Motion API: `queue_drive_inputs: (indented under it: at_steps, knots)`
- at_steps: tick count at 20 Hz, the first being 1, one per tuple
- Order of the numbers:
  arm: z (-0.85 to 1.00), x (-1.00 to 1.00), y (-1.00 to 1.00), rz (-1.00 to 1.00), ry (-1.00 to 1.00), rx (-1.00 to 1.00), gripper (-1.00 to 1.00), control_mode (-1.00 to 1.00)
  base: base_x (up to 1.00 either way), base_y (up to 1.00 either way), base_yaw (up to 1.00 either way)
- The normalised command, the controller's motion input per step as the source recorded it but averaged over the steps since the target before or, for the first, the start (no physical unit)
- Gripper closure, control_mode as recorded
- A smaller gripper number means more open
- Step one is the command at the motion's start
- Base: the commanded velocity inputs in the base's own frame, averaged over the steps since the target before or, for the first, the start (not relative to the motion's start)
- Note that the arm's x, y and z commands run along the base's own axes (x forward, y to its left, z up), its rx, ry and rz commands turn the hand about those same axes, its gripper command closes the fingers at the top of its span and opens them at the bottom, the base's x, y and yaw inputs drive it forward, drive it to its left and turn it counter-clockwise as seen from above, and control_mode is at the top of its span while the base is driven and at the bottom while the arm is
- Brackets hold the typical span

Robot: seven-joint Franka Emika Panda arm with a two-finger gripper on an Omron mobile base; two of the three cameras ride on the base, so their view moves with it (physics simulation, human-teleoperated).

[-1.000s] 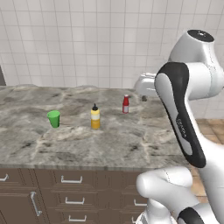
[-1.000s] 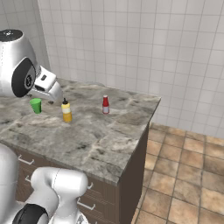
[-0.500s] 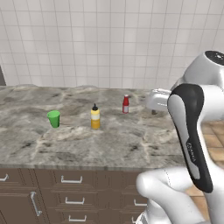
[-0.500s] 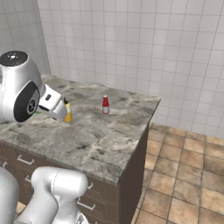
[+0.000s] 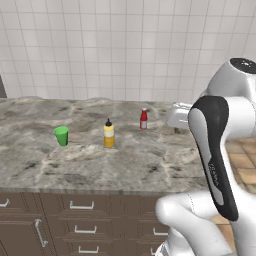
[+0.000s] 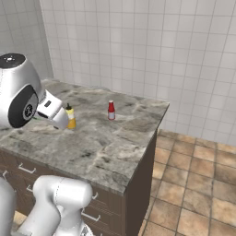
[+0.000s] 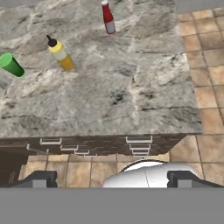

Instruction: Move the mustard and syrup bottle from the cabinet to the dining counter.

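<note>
mustard (image 5: 108, 135) standing upright on the bench (image 5: 150, 165), delivered between green cup (image 5: 61, 135) and red bottle (image 5: 144, 119).
fingers (image 7: 41, 178) are spreading wide and gripping nothing, hovering off the bench edge above the floor, so the syrup is likely next.

- Bright, even, rendered light with no glare.
- Bottles cast only faint, soft shadows on the surface (image 5: 125, 160).
- All views sharp, no blur or edge distortion.
</note>
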Motion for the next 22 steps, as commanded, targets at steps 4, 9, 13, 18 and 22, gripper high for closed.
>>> queue_drive_inputs:
  at_steps: [4,9,13,18,22]
  knots:
    - [-0.03,-0.25,-0.08,-0.01,-0.02,0.0,-1.0,1.0,-0.75,-0.4,-0.09]
    - [0.0,0.0,0.0,0.0,0.0,0.0,-1.0,1.0,-1.0,-0.5,-0.27]
    - [0.0,0.0,0.0,0.0,0.0,0.0,-1.0,1.0,-0.38,-0.08,-0.83]
    - [0.0,0.0,0.0,0.0,0.0,0.0,-1.0,1.0,0.0,0.0,-1.0]
    - [0.0,0.0,0.0,0.0,0.0,0.0,-1.0,1.0,0.0,0.0,-1.0]
